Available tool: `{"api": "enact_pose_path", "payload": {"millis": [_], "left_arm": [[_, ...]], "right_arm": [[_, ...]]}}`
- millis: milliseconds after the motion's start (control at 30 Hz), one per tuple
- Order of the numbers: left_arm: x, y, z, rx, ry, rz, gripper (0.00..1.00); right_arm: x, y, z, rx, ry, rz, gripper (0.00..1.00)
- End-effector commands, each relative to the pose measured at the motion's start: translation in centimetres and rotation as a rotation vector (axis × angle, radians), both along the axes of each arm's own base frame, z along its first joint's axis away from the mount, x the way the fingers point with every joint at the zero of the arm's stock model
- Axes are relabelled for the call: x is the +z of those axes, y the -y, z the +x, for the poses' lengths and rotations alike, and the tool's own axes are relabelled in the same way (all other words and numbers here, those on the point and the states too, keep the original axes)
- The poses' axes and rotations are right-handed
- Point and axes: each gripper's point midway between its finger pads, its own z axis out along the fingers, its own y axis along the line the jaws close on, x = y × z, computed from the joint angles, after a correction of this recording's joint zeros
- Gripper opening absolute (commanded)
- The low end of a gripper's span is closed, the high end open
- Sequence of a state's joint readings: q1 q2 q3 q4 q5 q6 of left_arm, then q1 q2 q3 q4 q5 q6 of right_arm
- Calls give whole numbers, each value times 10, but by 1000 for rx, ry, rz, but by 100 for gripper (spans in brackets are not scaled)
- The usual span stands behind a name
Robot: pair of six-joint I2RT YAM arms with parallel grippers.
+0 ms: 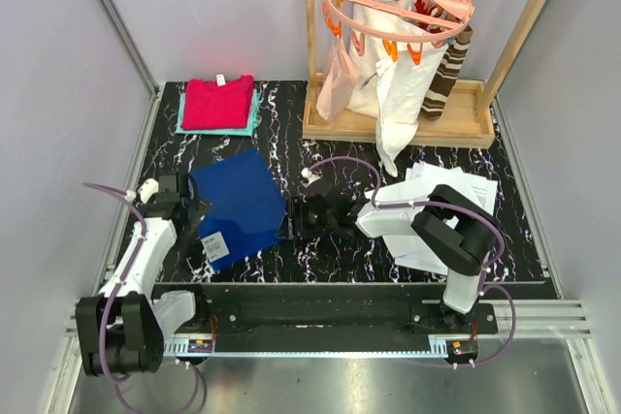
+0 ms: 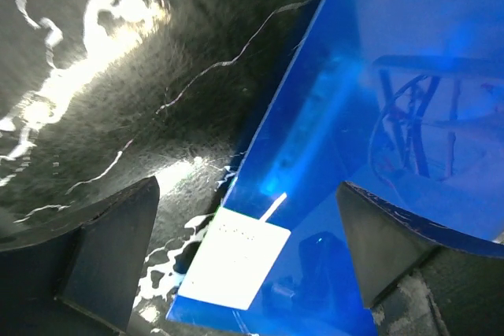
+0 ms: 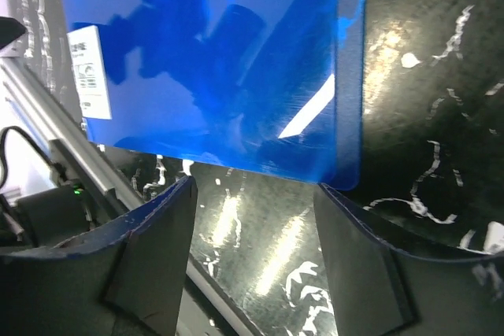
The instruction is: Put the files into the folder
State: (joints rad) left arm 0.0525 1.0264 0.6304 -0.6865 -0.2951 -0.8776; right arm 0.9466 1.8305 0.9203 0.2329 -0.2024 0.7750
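Straddling the folder's [image 1: 238,203] labelled near corner, your left gripper [image 2: 248,234] stands spread wide and grips nothing. One finger is over the black marbled table [image 1: 281,143], the other over blue plastic. Your right gripper [image 3: 256,234] sits at the folder's opposite edge, jaws parted and empty, with that edge just ahead of the fingertips. You have the folder between both arms. The files [image 1: 464,191] lie fanned at table right, under the right arm, well apart from it.

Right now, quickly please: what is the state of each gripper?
Left gripper: open, holding nothing, over the folder edge.
Right gripper: open, holding nothing, at the folder edge.
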Motion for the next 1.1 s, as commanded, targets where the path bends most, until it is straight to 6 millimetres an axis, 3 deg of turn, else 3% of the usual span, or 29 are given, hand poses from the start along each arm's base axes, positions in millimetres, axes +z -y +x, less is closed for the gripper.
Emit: {"api": "enact_pose_path", "payload": {"millis": [0, 100, 233, 267, 367, 500, 600, 800, 833, 867, 900, 967, 1033, 1067], "left_arm": [[-9, 11, 19, -3, 85, -77, 99], [-15, 9, 17, 11, 84, -70, 99], [-27, 20, 15, 1, 84, -130, 94], [-30, 24, 19, -5, 92, -153, 87], [-45, 38, 16, -20, 71, -231, 80], [-60, 53, 4, -39, 36, -296, 65], [-60, 73, 0, -76, 66, -358, 58], [-40, 132, -1, -197, 151, -456, 51], [-38, 137, 0, -207, 159, -452, 49], [-37, 142, -1, -210, 155, -460, 49], [-35, 151, -2, -241, 153, -468, 48], [-39, 159, -5, -261, 124, -473, 48], [-44, 167, -9, -287, 88, -474, 48], [-46, 168, -11, -293, 80, -475, 48]], "right_arm": [[9, 3, 10, 6, 50, -44, 69], [17, 11, 14, 20, 94, -89, 69], [21, -3, 4, 91, 45, -53, 77], [23, -5, 3, 81, 26, -38, 78], [27, -8, 0, 61, 2, 2, 80], [36, 3, -2, 23, 12, 20, 80], [37, 20, 1, -35, -12, 29, 80], [28, 50, 9, -150, -123, 157, 78], [29, 57, 19, -206, -170, 204, 77], [40, 55, 26, -211, -156, 284, 76], [31, 61, 20, -211, -202, 300, 75], [40, 59, 26, -228, -212, 390, 72], [30, 58, 21, -227, -261, 403, 71], [38, 53, 24, -209, -242, 448, 70]]}}
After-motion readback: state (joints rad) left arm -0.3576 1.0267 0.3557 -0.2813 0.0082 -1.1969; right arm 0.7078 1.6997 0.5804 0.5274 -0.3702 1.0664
